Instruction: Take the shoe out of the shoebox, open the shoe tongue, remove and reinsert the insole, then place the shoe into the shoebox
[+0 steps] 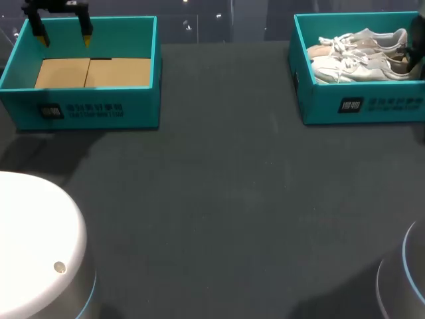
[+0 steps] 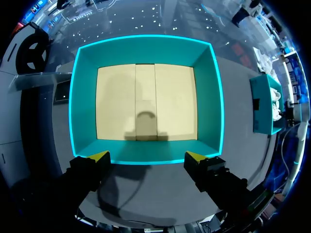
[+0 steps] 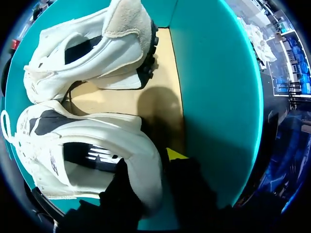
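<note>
Two white shoes lie in the teal shoebox (image 1: 362, 106) at the back right, one (image 1: 362, 65) nearer than the other (image 1: 358, 40). My right gripper (image 3: 150, 179) is down in that box at the heel of the nearer shoe (image 3: 97, 155). One finger is inside the shoe's opening and the yellow-tipped one (image 3: 175, 154) is outside the heel, so it is shut on the heel wall. The second shoe (image 3: 97, 53) lies just ahead. In the head view only a dark part of the right arm (image 1: 417, 40) shows. My left gripper (image 1: 63, 30) hangs open over the other box.
A second teal box (image 1: 86, 106) with a bare cardboard floor stands at the back left, below my left gripper (image 2: 148, 156). The dark table (image 1: 219, 199) stretches between and in front of the two boxes. The right box's teal wall (image 3: 218, 87) is close beside the right gripper.
</note>
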Robot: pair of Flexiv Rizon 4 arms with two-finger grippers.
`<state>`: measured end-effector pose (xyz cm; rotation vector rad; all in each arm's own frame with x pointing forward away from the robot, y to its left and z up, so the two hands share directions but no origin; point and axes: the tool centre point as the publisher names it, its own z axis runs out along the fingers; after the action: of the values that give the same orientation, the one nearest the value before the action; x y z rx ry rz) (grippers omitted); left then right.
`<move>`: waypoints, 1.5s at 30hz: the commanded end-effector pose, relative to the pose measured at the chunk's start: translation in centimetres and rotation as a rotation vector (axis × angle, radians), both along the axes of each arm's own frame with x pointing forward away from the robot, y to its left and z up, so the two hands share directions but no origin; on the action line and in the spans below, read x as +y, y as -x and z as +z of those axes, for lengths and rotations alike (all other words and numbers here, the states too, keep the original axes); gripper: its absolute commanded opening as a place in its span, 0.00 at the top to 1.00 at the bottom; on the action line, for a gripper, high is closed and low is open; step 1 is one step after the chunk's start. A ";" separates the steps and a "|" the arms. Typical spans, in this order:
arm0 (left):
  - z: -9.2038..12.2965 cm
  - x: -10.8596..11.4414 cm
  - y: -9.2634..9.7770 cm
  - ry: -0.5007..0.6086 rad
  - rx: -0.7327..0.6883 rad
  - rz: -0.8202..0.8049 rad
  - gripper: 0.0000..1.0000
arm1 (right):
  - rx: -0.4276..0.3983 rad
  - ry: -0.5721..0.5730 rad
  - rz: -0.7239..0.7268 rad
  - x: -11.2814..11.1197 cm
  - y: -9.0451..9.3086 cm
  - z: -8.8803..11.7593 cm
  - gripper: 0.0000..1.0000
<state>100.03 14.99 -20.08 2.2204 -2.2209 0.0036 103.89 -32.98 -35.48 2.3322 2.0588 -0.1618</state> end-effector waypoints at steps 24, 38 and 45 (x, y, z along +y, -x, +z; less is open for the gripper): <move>0.0 0.0 0.0 -0.001 0.001 0.000 0.00 | -0.090 0.137 0.025 0.4 0.6 12.9 1.00; 0.0 0.0 0.0 -0.001 0.001 0.000 0.00 | -0.111 0.215 0.079 3.7 4.5 19.1 1.00; 0.0 0.0 0.0 -0.001 0.001 0.000 0.00 | -0.131 0.244 0.085 6.7 8.0 21.4 1.00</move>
<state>100.03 14.99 -20.08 2.2203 -2.2210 0.0036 98.66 -27.64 -15.76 2.0921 1.9751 -0.2810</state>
